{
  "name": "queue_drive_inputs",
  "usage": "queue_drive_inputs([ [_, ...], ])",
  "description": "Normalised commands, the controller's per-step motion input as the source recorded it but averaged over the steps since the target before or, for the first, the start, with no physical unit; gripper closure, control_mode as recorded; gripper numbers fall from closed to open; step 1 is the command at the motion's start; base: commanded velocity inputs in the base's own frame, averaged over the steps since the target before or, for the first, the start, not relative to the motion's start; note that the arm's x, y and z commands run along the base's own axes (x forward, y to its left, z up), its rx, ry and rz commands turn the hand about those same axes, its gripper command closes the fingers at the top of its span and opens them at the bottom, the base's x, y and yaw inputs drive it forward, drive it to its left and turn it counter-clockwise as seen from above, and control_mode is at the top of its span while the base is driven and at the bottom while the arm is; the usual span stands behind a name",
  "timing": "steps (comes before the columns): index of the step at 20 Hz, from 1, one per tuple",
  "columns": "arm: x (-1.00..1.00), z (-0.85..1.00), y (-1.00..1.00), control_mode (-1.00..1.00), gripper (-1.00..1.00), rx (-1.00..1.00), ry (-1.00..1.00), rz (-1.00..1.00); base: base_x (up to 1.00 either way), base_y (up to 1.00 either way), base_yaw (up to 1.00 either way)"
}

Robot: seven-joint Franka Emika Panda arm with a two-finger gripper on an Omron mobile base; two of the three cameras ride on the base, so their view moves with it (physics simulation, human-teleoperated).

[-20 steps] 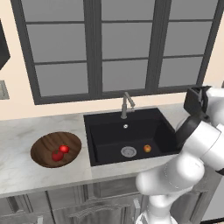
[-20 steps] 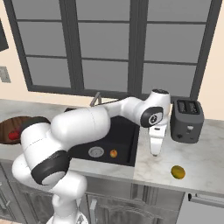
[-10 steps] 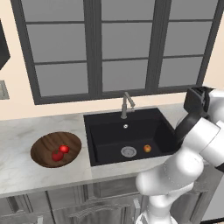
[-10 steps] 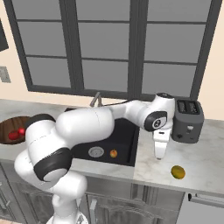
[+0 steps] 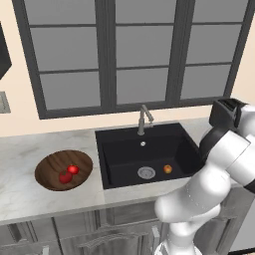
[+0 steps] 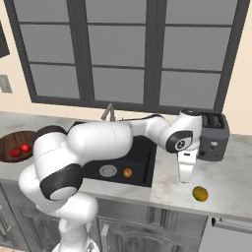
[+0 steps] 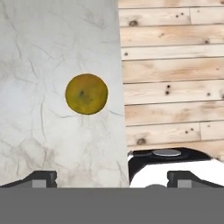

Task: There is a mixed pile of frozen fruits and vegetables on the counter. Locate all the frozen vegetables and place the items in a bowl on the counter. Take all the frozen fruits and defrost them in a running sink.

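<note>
A yellow-green fruit (image 6: 200, 193) (image 7: 86, 93) lies on the pale marble counter (image 6: 231, 182) right of the black sink (image 5: 149, 152), near the counter's front edge. My gripper (image 6: 184, 178) (image 7: 113, 178) hangs open and empty above the counter, a little left of and behind that fruit, not touching it. An orange fruit (image 5: 168, 169) (image 6: 127, 173) rests on the sink floor beside the drain (image 5: 146, 173). Two red vegetables (image 5: 73, 169) (image 5: 65, 177) sit in the dark wooden bowl (image 5: 50, 167) (image 6: 7, 142) at the counter's left.
A dark toaster (image 6: 212, 135) stands at the back of the counter, just behind my gripper. The metal faucet (image 5: 144, 118) rises behind the sink. In the hand view the counter's edge drops to a wooden floor (image 7: 175, 65) beside the fruit.
The gripper has moved right and toward the counter's front edge, closer to the yellow-green fruit. It has stayed open. The fruits and the bowl have not moved.
</note>
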Motion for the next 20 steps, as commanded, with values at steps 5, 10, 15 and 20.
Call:
queue_drive_inputs([
  [5,-0.02,-0.17,-0.18,-1.00,-1.00,0.00,0.00,0.00,0.00,0.00,0.00],
  [10,-0.05,-0.16,-0.19,-1.00,-1.00,0.00,0.00,0.00,0.00,0.00,0.00],
  [15,-0.01,-0.12,-0.18,-1.00,-1.00,0.00,0.00,0.00,0.00,0.00,0.00],
  [20,0.00,-0.13,-0.18,-1.00,-1.00,0.02,0.00,0.00,0.00,0.00,0.00],
])
